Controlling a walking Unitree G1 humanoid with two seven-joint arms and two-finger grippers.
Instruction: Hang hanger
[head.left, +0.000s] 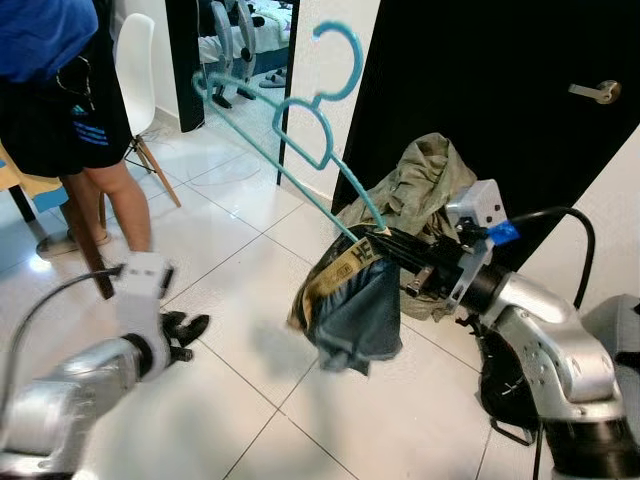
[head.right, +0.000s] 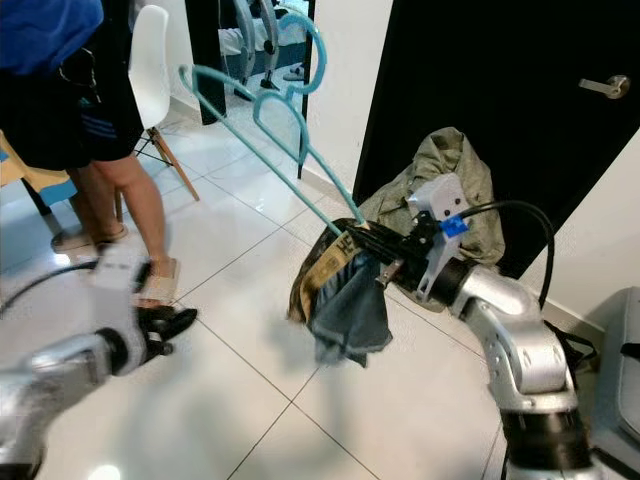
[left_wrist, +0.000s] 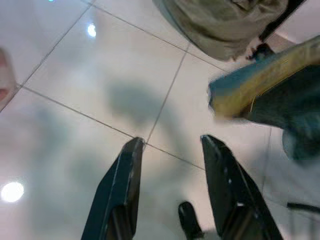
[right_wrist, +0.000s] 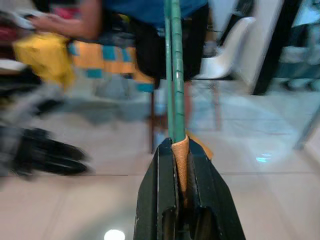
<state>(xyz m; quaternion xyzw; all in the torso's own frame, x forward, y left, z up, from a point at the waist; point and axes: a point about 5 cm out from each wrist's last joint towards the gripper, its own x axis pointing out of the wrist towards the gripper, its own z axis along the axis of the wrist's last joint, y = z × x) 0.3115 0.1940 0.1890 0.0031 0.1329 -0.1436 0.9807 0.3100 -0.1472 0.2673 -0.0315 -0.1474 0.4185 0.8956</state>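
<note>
Hanger (head.left: 290, 130) with boxer shorts clamped in right gripper (head.left: 378, 238)

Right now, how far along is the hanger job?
Done: the right gripper is shut on the teal hanger, with the boxer shorts draped at the gripped end. In hand: the hanger is held up in the air, hook pointing away from the robot toward the doorway. The left gripper is open above the floor tiles. Left: hooking it onto something; no rail is visible.

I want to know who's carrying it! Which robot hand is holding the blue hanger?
The right gripper holds it, shut on the teal hanger with boxer shorts hanging below. The left gripper is open over the floor.
</note>
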